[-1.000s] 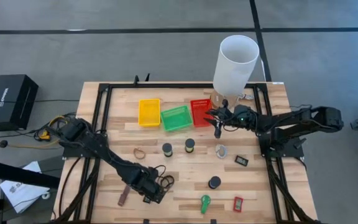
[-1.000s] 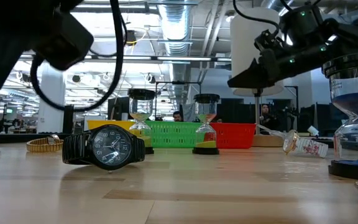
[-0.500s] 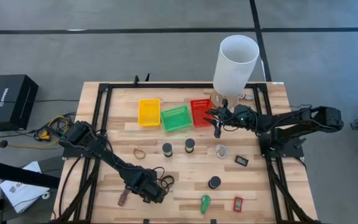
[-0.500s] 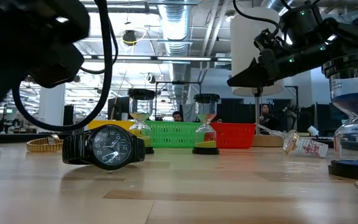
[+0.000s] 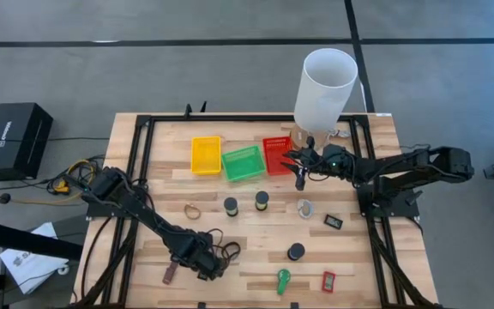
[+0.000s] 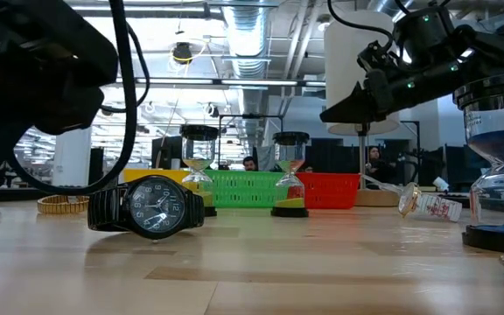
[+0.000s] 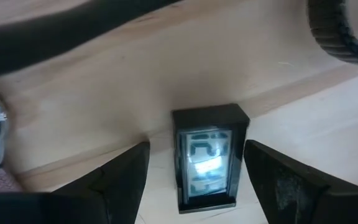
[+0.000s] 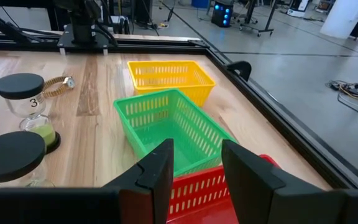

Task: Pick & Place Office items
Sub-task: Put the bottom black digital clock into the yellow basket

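Pale slatted wooden worktop (image 5: 256, 232): left tool poised over a small clock.

The left tool (image 7: 194, 177) hangs at the near-left, fingers wide apart either side of a small black rectangular digital clock (image 7: 207, 157) lying flat; next it must lower and close. The right tool (image 8: 194, 165), half open and empty, waits over the red mesh tray (image 5: 276, 154). Against a second earlier, the left arm sits slightly lower and nearer.

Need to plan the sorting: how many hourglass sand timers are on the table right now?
3. Two hourglasses stand side by side mid-table in front of the baskets; a third stands nearer the front, right of centre. None appears hidden, though the left arm covers some table.
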